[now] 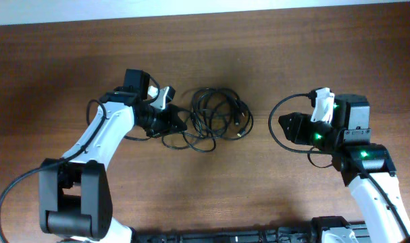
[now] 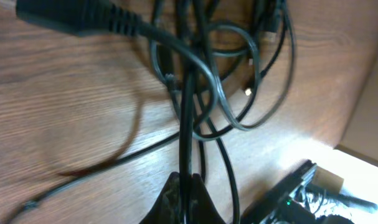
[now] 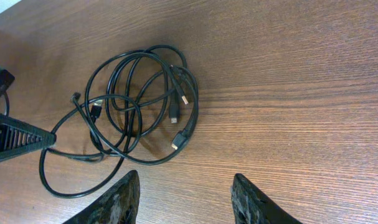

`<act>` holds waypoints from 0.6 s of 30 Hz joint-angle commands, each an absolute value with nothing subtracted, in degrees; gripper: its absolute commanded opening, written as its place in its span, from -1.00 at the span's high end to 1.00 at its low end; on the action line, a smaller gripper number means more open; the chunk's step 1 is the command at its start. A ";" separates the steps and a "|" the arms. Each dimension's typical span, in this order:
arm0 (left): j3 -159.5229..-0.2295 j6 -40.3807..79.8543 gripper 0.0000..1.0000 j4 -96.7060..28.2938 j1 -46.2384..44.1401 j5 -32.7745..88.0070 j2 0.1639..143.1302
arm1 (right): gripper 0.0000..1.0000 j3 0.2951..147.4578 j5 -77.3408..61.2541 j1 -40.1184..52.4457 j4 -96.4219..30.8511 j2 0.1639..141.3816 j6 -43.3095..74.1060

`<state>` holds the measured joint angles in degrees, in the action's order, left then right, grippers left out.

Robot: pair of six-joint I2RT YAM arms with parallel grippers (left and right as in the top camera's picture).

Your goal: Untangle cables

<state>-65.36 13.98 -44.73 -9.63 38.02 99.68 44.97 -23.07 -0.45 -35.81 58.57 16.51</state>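
Left end effector [image 2: 185, 188] clamped on one strand of the cables [image 1: 217, 116]
The tangle lies mid-way across the table [image 1: 279, 47]; the pinch likely anchors a loop, while the right end effector [image 3: 185, 200] hovers nearby, fingers apart.

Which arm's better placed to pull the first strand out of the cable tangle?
Left. The left gripper is at the left edge of the cables and looks shut on one strand. The right gripper is open and stands apart from the bundle, off to its right.
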 commanded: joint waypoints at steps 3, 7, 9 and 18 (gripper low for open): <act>-73.32 13.45 1.00 -44.34 -9.85 42.19 99.79 | 0.06 45.98 -23.29 -0.38 -36.47 58.65 15.16; -82.87 2.35 1.00 -44.84 -10.09 48.42 92.23 | 0.05 45.98 -21.89 -0.38 -36.05 58.65 14.98; -83.46 -0.93 1.00 -44.66 -10.13 48.23 87.48 | 0.05 45.98 -22.46 -0.38 -35.46 58.65 14.94; -83.46 -4.38 1.00 -33.28 -13.63 58.96 67.48 | -0.21 45.98 -40.18 -0.36 -30.61 58.65 8.75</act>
<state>-82.39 -5.50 -37.95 -13.45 50.57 69.95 44.97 -36.99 -0.45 -30.83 58.67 10.24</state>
